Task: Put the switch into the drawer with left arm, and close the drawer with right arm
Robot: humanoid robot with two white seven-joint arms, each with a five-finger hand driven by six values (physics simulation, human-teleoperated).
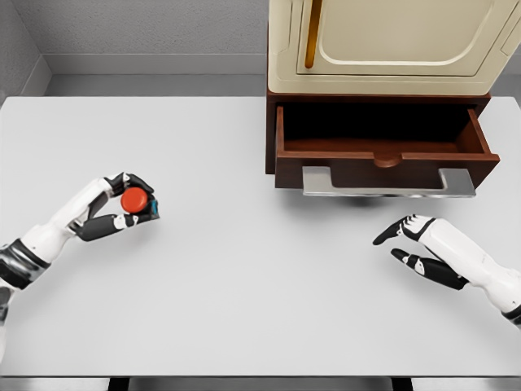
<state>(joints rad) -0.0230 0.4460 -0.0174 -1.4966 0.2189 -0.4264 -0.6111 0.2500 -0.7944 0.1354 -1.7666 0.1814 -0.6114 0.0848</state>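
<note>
The switch (136, 200) is a small blue block with a round red button on top. My left hand (129, 205) is shut on it at the left side of the white table (244, 285), just above the surface. The brown wooden drawer (383, 155) stands pulled open at the back right, with a silver handle (389, 184) across its front; its inside looks dark and empty. My right hand (400, 243) hovers open over the table, in front of and below the drawer's right half, holding nothing.
A cream-coloured cabinet (391, 45) with a gold vertical handle (313, 32) sits on top of the drawer unit. Grey walls close off the back. The table's front edge runs along the bottom of the view.
</note>
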